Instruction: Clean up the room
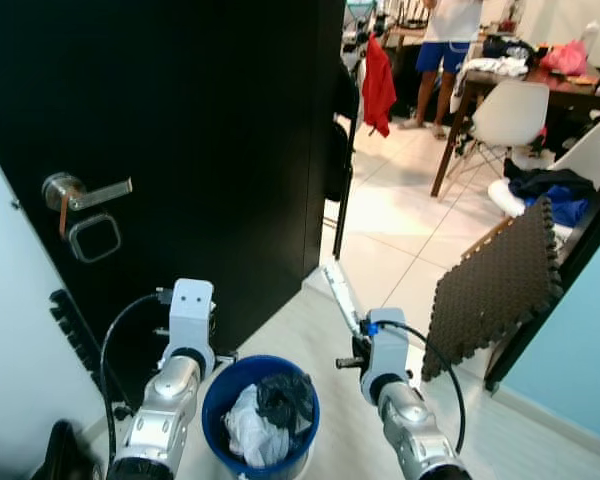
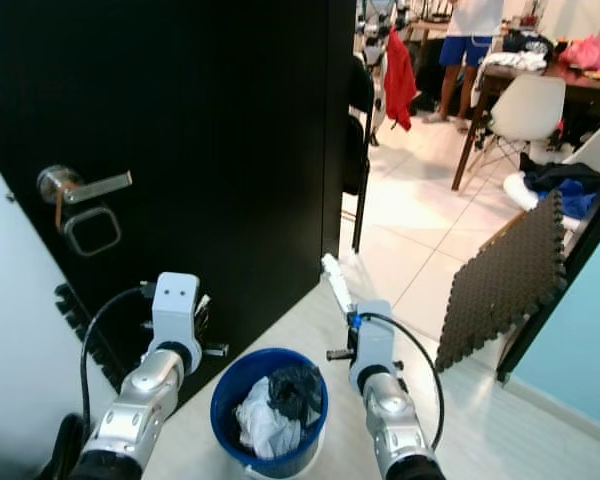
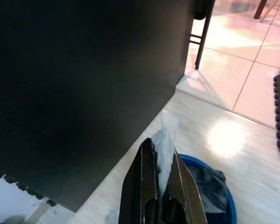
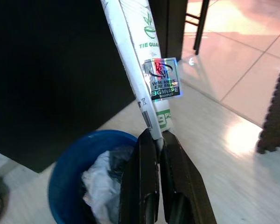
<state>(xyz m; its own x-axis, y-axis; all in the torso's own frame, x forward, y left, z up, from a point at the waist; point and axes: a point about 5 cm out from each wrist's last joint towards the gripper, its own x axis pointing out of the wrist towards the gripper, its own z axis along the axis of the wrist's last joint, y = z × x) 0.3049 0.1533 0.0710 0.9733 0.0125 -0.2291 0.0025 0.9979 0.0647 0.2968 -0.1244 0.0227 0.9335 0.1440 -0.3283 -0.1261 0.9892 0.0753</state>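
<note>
The right gripper (image 4: 155, 140) is clamped on a long white packet (image 4: 142, 74) with green print and a shiny sticker; the packet rises from between the fingers and leans away toward the black door (image 1: 170, 150). The left gripper (image 3: 161, 158) is pinched on a scrap of white tissue (image 3: 165, 140), which sticks up past its fingertips.

Just below and between the two grippers sits a blue bin (image 1: 220, 400) on the pale floor, holding crumpled white and dark rubbish (image 1: 265, 410) (what exactly, I cannot tell). Beyond the left gripper stands the door, with its silver lever handle (image 1: 85, 192) up and to the outer side. Out past the right gripper, a dark foam mat (image 1: 500, 285) leans at the doorway edge.

Farther off, through the opening, lie a tiled floor, a red cloth (image 1: 378, 85) hanging up, a white chair (image 1: 510, 112) by a cluttered table (image 1: 570, 90), and a person (image 1: 445, 40) standing near it.
</note>
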